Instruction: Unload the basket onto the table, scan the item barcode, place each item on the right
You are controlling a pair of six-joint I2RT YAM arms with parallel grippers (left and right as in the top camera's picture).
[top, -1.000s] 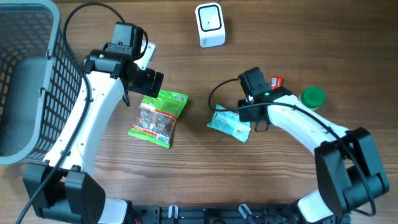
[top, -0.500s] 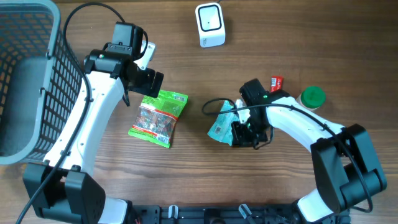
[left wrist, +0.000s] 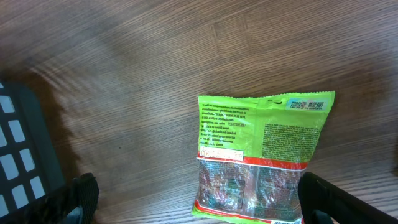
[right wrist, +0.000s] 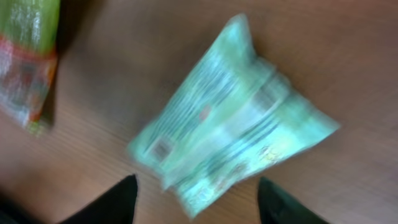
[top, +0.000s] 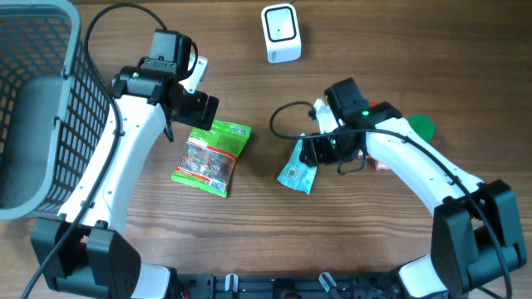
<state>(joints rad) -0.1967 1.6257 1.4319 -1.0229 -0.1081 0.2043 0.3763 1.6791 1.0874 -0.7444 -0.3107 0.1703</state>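
A teal snack packet (top: pixel 298 170) lies crumpled on the wooden table, blurred in the right wrist view (right wrist: pixel 230 124). My right gripper (top: pixel 320 149) hovers just above its upper right end, open, its dark fingertips (right wrist: pixel 124 196) either side of the packet's near end and gripping nothing (right wrist: pixel 198 193). A green and red packet (top: pixel 212 156) lies flat to the left, printed back up (left wrist: pixel 261 155). My left gripper (top: pixel 193 108) hangs wide open over its top edge, empty (left wrist: pixel 199 196). The white scanner (top: pixel 281 33) stands at the back centre.
A grey mesh basket (top: pixel 79 100) fills the left edge, its corner visible beside my left fingers (left wrist: pixel 18 155). A green-lidded container (top: pixel 422 126) and a small red item (top: pixel 371 107) sit behind my right arm. A black cable loops near the teal packet.
My right gripper has opened and let go of the teal packet, which now lies on the table turned more upright. The right wrist rose and shifted slightly left. The left arm stayed still.
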